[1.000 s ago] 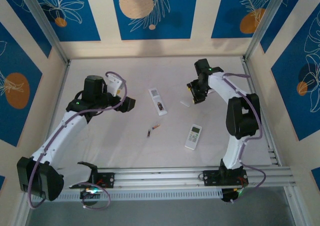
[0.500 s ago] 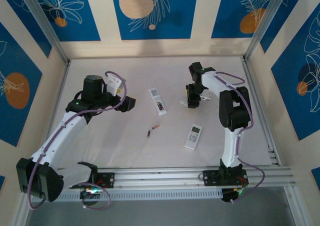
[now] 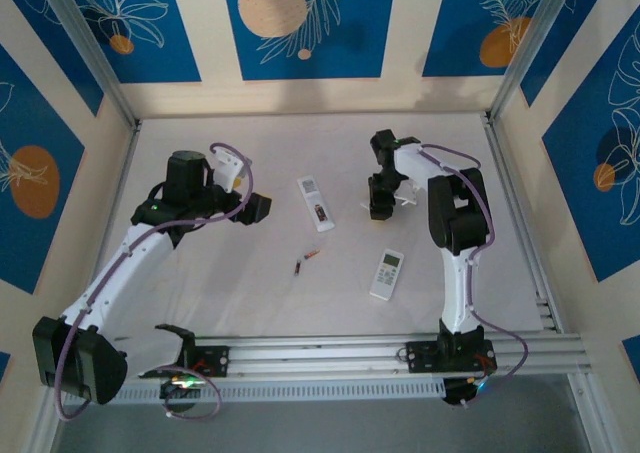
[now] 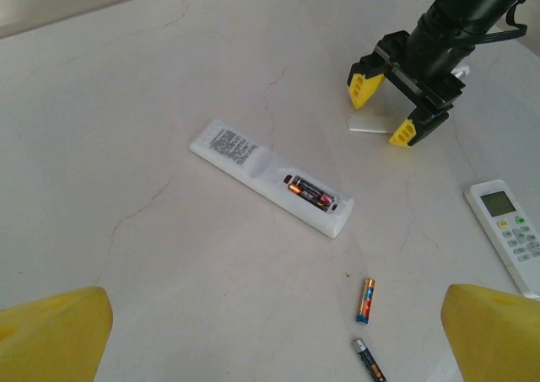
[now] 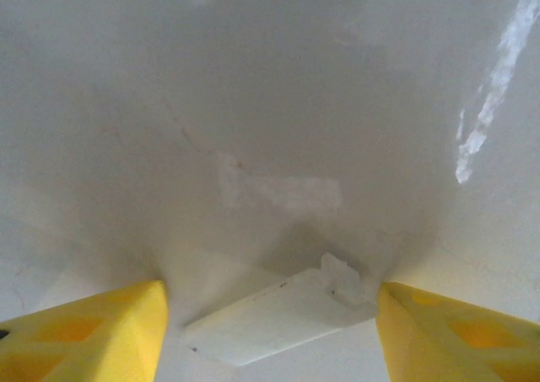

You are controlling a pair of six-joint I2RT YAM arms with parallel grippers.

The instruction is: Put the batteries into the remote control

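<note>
2 batteries point(image 4: 365, 301) lie loose; left gripper point(image 3: 255, 209) gapes wide, right gripper's point(image 4: 382, 111) spread fingers point(image 5: 93, 331) straddle a white cover point(image 5: 278, 314).

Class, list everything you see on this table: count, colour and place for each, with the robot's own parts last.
open remote: one, white, face down, mid-table
fitted batteries: number unclear, dark and orange, in its compartment
loose batteries: two, dark and orange, near that remote
second remote: one, white, buttons up, right of the loose batteries
battery cover: one, white, lying flat right of the open remote
table: one, off-white
left gripper: one, yellow tips, open, above the table
right gripper: one, yellow tips, open, straddling the cover
</note>
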